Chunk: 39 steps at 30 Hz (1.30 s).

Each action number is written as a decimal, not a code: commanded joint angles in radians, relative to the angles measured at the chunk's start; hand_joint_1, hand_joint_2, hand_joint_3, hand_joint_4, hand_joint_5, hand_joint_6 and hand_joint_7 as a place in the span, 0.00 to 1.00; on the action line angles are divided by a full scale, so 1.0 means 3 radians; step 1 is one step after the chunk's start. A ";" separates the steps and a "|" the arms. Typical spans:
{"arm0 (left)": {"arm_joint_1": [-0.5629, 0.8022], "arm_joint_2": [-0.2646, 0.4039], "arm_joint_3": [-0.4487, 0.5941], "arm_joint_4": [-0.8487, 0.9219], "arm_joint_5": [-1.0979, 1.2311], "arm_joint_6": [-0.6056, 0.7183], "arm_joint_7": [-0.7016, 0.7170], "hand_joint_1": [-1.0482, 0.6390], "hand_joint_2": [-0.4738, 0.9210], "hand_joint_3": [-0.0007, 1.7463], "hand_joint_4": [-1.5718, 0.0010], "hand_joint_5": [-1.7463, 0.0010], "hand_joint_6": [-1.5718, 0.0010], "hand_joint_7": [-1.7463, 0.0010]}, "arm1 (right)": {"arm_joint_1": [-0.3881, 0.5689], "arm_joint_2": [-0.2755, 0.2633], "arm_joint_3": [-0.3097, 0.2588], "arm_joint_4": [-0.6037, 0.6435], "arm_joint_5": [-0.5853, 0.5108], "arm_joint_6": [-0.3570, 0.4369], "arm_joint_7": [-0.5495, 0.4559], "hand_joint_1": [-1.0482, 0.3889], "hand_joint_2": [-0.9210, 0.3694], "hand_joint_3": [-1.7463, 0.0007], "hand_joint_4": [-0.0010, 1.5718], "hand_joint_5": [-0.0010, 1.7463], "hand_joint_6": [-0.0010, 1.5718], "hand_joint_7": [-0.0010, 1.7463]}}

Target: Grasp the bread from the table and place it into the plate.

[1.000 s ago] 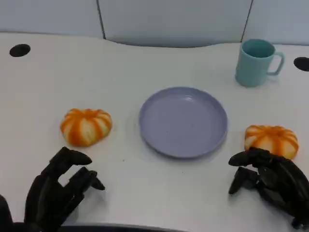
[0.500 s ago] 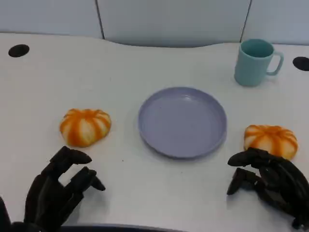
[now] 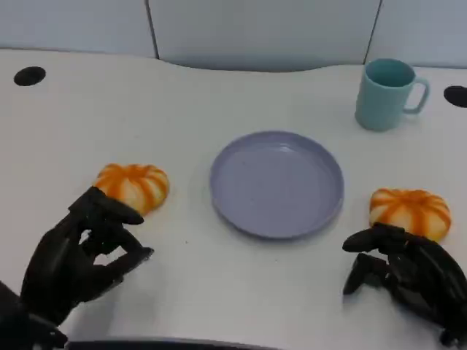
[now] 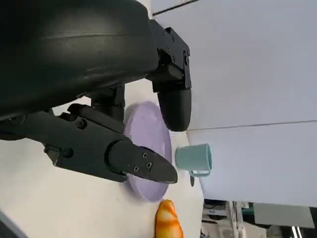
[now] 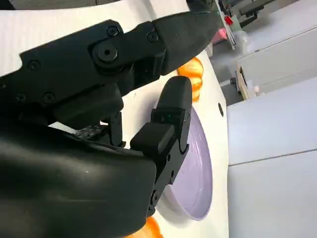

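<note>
Two orange-and-white striped bread rolls lie on the white table. The left bread [image 3: 136, 185] sits left of the lavender plate [image 3: 277, 182], the right bread [image 3: 409, 210] right of it. My left hand [image 3: 79, 251] is raised just in front of the left bread, fingers apart, holding nothing. My right hand [image 3: 405, 273] rests in front of the right bread, fingers apart and empty. The left wrist view shows the plate [image 4: 148, 148] and the right bread [image 4: 168, 223]; the right wrist view shows the plate [image 5: 195, 171] and the left bread [image 5: 194, 74].
A teal mug [image 3: 387, 93] stands at the back right, also seen as the mug [image 4: 194, 157] in the left wrist view. Two dark cable holes, one hole [image 3: 29, 76] at the back left and one hole [image 3: 455, 95] at the far right, mark the table.
My left hand has lifted and turned, bringing its fingers to the near edge of the left bread. The right hand and both breads have stayed put.
</note>
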 commanded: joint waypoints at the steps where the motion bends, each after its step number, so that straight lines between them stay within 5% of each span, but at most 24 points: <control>1: 0.0026 0.0277 -0.0065 -0.0252 0.0605 -0.0192 0.0383 0.38 0.98 0.01 0.82 0.00 0.90 0.14 | 0.0048 -0.0036 0.0017 0.0012 -0.0005 0.0048 0.0044 0.35 0.00 0.92 0.39 0.81 0.48 0.48; 6: -0.0068 0.0686 -0.0156 -0.0528 0.1588 -0.0240 0.0867 0.33 0.99 0.00 0.98 0.00 0.92 0.32 | 0.0037 -0.0037 0.0018 0.0049 -0.0021 0.0086 0.0015 0.36 0.00 0.93 0.40 0.82 0.48 0.48; 12: -0.0262 0.0963 -0.0307 -0.0563 0.2124 -0.0194 0.1235 0.30 1.00 0.01 1.00 0.13 0.90 0.51 | 0.0077 -0.0021 0.0047 -0.0007 -0.0051 -0.0020 -0.0013 0.36 0.00 0.92 0.39 0.81 0.46 0.49; 20: -0.0523 0.1279 -0.0589 -0.0672 0.3054 0.0182 0.1671 0.24 0.99 0.00 1.00 0.39 0.94 0.61 | 0.0078 -0.0016 0.0047 0.0015 -0.0052 -0.0003 -0.0046 0.35 0.00 0.92 0.40 0.80 0.46 0.50; 24: -0.0662 0.1360 -0.0758 -0.0727 0.3298 0.0472 0.1621 0.18 0.98 0.00 0.96 0.57 0.83 0.87 | 0.0067 -0.0017 0.0023 0.0017 -0.0009 0.0058 -0.0029 0.35 0.00 0.94 0.40 0.80 0.46 0.50; 27: -0.0784 0.1405 -0.0900 -0.0695 0.3391 0.0659 0.1519 0.15 0.98 0.00 0.92 0.72 0.81 0.97 | 0.0067 -0.0033 0.0023 0.0016 -0.0009 0.0057 -0.0020 0.35 0.00 0.94 0.40 0.80 0.46 0.50; 31: -0.1013 0.1413 -0.1092 -0.0498 0.3384 0.0892 0.1296 0.13 0.98 0.00 0.92 0.83 0.83 1.00 | 0.0064 -0.0067 0.0013 0.0020 -0.0001 0.0031 0.0042 0.36 0.00 0.93 0.39 0.80 0.46 0.50; 39: -0.1469 0.1359 -0.1450 0.0210 0.3329 0.1012 0.1232 0.11 0.98 0.00 0.95 0.88 0.85 1.00 | 0.0026 -0.0098 -0.0060 0.0101 0.0052 0.0114 0.0186 0.35 0.00 0.93 0.40 0.79 0.46 0.50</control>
